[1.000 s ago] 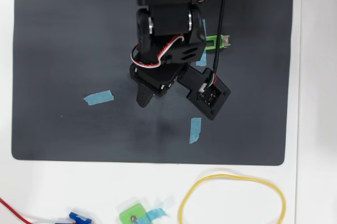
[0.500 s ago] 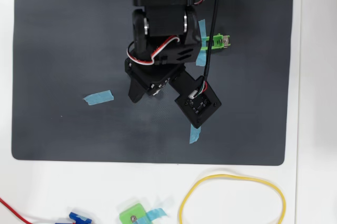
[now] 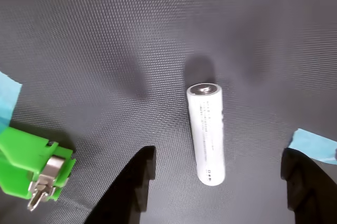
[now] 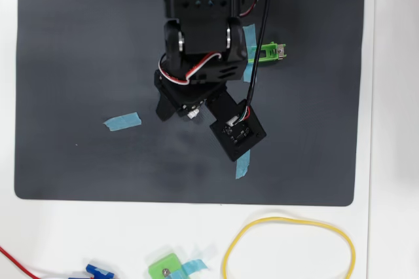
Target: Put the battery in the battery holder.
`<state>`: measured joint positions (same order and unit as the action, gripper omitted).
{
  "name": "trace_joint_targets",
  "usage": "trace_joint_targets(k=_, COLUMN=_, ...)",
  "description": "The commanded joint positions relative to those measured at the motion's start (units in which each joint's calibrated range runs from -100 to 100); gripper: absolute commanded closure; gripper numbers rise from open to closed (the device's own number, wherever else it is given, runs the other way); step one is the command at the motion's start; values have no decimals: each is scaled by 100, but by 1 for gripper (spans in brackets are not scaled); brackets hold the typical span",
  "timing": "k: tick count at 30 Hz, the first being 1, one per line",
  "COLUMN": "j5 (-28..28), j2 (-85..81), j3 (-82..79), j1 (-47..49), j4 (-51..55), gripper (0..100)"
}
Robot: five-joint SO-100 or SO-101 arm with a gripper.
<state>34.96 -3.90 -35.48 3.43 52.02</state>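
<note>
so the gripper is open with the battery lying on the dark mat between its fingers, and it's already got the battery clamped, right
Not clamped. In the wrist view the gripper is open, and the battery lies flat on the dark mat between the two fingers with clear mat showing on both sides of it; neither finger touches it. The rest is right.

arm: reaching down over mat | gripper: jaws spread wide

The battery lies on the dark mat between my two black fingers, which stand wide apart and touch nothing. The green holder, its metal contact showing, sits at lower left. Blue tape shows at right.
</note>
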Motion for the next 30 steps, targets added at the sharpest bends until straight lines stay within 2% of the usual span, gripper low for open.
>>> trace_joint_targets(k=1, j5=15, j2=164, j3=288, j1=-16, j4=-28, gripper=75)
trace_joint_targets(k=30, j5=-335, j2=275, j3=720, j1=67, j4=-54, gripper=75)
